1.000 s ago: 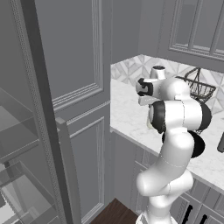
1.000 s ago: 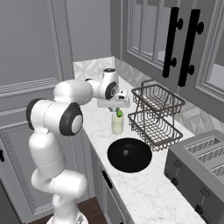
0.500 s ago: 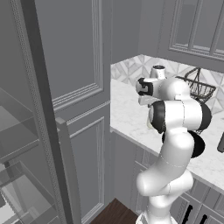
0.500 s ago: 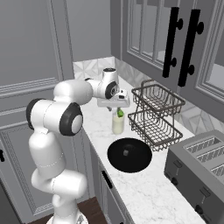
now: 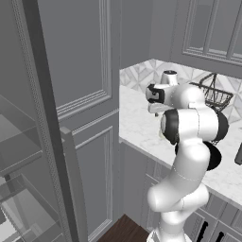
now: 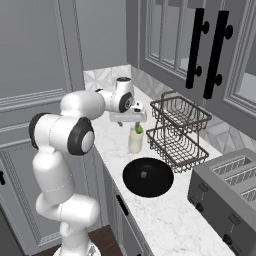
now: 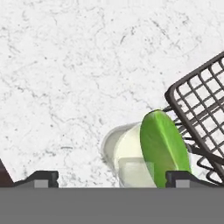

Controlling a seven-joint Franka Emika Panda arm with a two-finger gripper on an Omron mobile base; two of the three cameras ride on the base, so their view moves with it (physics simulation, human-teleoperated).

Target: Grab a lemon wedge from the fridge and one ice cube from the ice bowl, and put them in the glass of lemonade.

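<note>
The glass of lemonade (image 6: 135, 140) stands on the marble counter beside the wire basket, the green lemon wedge (image 7: 164, 148) at its rim. My gripper (image 6: 128, 118) hangs just above it, pointing down. In the hand view the gripper (image 7: 111, 178) is open, its fingertips (image 7: 41, 177) wide apart on either side of the glass (image 7: 124, 153) with nothing between them. A pale block that looks like an ice cube (image 7: 135, 169) lies in the drink. The fridge (image 5: 28, 198) shows its clear shelves at the far left.
A two-tier dark wire basket (image 6: 177, 131) stands right of the glass, close to the hand. The round black ice bowl lies nearer the counter's front edge, with a grey toaster (image 6: 230, 192) beyond it. Wall cabinets (image 6: 210, 50) hang above the counter (image 5: 142, 127).
The fingers have spread apart over the glass. The arm and the base have stayed where they were.
</note>
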